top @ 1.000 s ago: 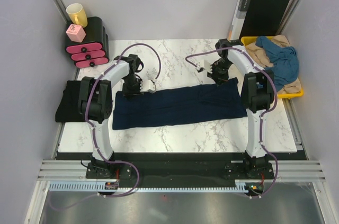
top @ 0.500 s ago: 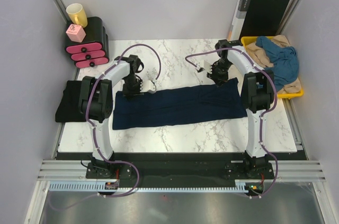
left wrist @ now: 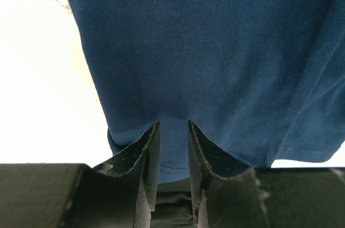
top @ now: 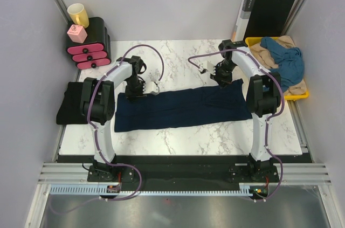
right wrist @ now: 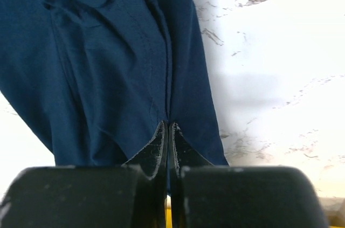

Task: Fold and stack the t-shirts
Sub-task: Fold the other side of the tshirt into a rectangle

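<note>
Since only the right jaws pinch the far edge of the big dark navy cloth t-shirt (top: 180, 108) lying flat across the white marble counter (top: 178, 140), I'd close the left jaws on it too, then raise both ends together, taut, folding nearward.

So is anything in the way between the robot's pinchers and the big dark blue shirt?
No, nothing is in the way. The left gripper is part open and empty, and the right gripper is pinching the far edge of the navy t-shirt, which lies spread on the table. Only cloth sits in the right grip.
</note>
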